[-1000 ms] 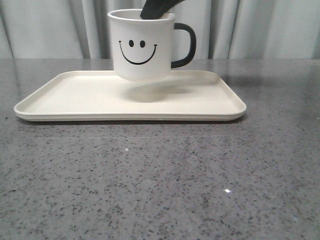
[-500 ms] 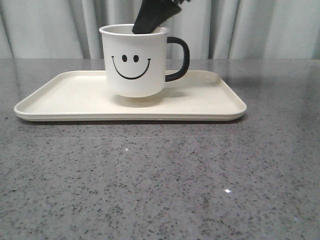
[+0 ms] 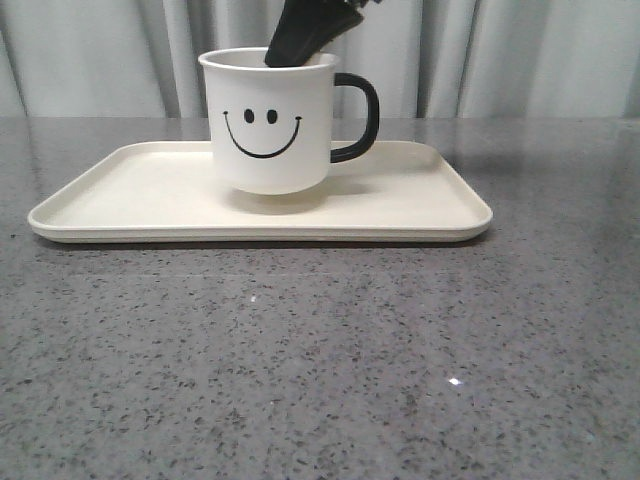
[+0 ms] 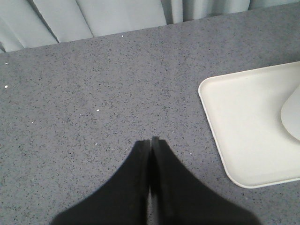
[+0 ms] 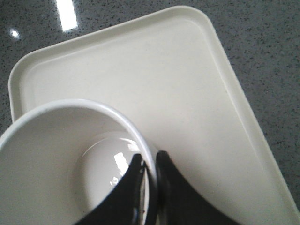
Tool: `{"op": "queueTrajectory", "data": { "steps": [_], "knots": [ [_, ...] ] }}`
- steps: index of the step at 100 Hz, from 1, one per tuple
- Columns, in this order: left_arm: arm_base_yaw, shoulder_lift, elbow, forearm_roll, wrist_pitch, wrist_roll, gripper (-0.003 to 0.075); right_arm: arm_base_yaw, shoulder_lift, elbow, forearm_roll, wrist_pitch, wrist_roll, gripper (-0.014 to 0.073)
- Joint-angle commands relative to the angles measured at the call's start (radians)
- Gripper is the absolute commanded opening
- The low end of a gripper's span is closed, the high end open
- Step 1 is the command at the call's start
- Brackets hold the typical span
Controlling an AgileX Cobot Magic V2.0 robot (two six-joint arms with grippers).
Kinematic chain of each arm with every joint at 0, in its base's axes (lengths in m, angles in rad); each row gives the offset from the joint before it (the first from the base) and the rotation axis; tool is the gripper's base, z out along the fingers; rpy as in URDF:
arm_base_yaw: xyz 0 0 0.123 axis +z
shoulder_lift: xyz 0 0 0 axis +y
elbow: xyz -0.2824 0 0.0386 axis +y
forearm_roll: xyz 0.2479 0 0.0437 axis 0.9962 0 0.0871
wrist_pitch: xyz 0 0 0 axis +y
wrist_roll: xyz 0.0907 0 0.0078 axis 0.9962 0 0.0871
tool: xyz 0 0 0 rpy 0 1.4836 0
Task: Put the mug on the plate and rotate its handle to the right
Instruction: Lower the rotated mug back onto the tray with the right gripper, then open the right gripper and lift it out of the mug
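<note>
My right gripper point(image 5: 149, 174) pinches the mug point(image 3: 270, 120) rim, one finger inside; my left gripper point(image 4: 150, 145) is closed on nothing. The mug hangs mid-frame just above the plate point(image 3: 420, 205), handle point(image 3: 358, 117) already pointing right. I should first lower the mug onto the plate. Speckled grey table point(image 3: 320, 360), curtains point(image 3: 520, 55) behind.

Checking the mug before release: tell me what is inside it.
One finger of the right hand reaches inside the mug, pinching its rim against the outer finger. The glossy white bottom shows nothing else; the part under the finger is hidden.
</note>
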Motion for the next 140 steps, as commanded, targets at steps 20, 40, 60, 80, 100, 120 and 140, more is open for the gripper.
{"op": "queueTrajectory", "data": {
  "steps": [20, 40, 60, 80, 100, 120, 140],
  "knots": [
    [0.000, -0.007, -0.022, -0.010, -0.065, -0.007, -0.0020, -0.001, -0.035, -0.031, 0.047, 0.004, -0.004, -0.0069],
    [0.000, -0.007, -0.014, -0.010, -0.065, -0.007, -0.0020, -0.001, -0.035, -0.031, 0.047, 0.004, -0.004, -0.0069],
    [0.000, -0.007, -0.009, -0.010, -0.065, -0.007, -0.0020, -0.001, -0.035, -0.031, 0.047, 0.005, -0.004, -0.0069],
    [0.000, -0.007, -0.009, -0.010, -0.065, -0.007, -0.0020, -0.001, -0.035, -0.031, 0.047, 0.005, -0.004, -0.0069],
    [0.000, -0.007, -0.009, -0.010, -0.065, -0.007, -0.0020, -0.001, -0.035, -0.031, 0.047, -0.002, -0.004, -0.0052],
    [0.000, -0.007, -0.009, -0.010, -0.065, -0.007, -0.0020, -0.001, -0.035, -0.031, 0.049, -0.013, -0.004, 0.0080],
    [0.000, -0.007, -0.009, -0.010, -0.065, -0.007, -0.0020, -0.001, -0.035, -0.031, 0.065, -0.020, -0.004, 0.0149]
  ]
}}
